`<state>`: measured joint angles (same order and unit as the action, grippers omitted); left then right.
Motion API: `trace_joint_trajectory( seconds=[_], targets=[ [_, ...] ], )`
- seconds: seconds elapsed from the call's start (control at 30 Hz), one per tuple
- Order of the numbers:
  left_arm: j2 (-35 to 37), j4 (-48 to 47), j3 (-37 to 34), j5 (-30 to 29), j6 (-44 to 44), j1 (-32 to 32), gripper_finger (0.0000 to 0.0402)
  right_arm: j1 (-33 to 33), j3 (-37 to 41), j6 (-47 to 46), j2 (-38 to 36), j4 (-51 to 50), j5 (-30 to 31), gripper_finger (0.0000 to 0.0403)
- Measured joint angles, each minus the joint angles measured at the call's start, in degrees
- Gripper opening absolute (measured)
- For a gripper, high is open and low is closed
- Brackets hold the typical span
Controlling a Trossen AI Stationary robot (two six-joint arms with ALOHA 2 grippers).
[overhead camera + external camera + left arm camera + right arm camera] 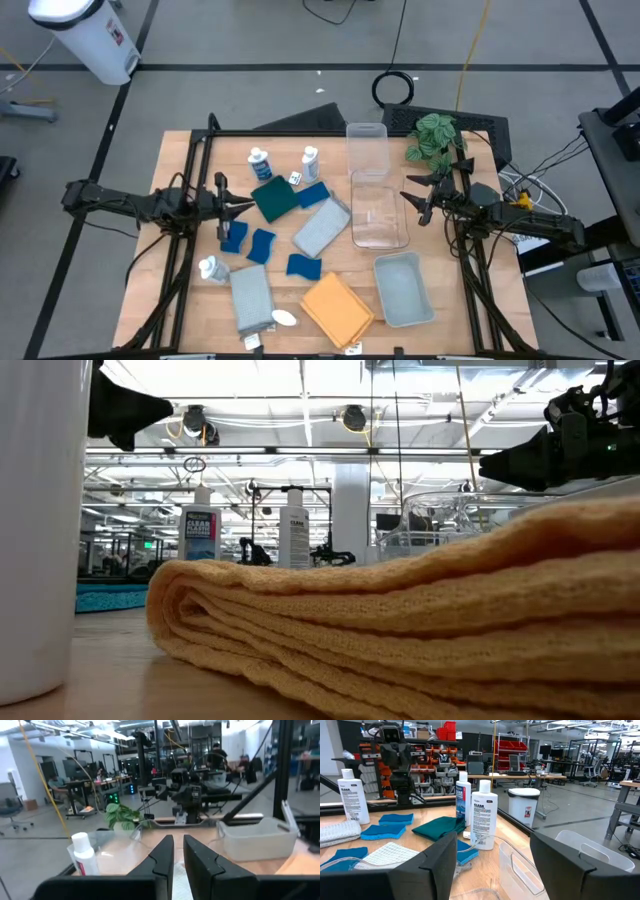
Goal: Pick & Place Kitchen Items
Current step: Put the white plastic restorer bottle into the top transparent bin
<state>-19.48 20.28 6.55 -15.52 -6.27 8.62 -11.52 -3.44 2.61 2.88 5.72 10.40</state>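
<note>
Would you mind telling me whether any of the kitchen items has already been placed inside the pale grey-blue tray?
No, in the high view the pale grey-blue tray holds nothing, and the orange cloth lies on the table beside it.

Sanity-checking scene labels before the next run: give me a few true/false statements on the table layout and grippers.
1. The orange cloth lies inside the pale tray. False: it lies on the table beside the tray.
2. The right gripper is open and holds nothing. True.
3. The left gripper is wide open. False: it is shut.
4. The teal cloth lies near the left gripper. True.
5. The clear bin holds a bottle. False: no bottle in it.
</note>
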Motion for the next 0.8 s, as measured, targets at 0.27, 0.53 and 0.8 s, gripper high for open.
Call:
trace_joint_trajectory(
  seconds=[0.27,0.53,0.8],
  targets=[
    [0.01,1.21,0.0,-5.59,-3.11,-0.02,0.0047,0.0,0.0,0.0,0.01,0.0,0.01,0.0228],
    [-0.01,1.09,0.0,-21.98,1.65,-0.02,0.0047,0.0,0.0,0.0,0.01,0.0,0.01,0.0228],
    [0.01,-2.51,0.0,-31.03,1.92,-0.91,0.0058,0.01,0.01,0.0,0.01,0.0,0.01,0.0228]
  ],
)
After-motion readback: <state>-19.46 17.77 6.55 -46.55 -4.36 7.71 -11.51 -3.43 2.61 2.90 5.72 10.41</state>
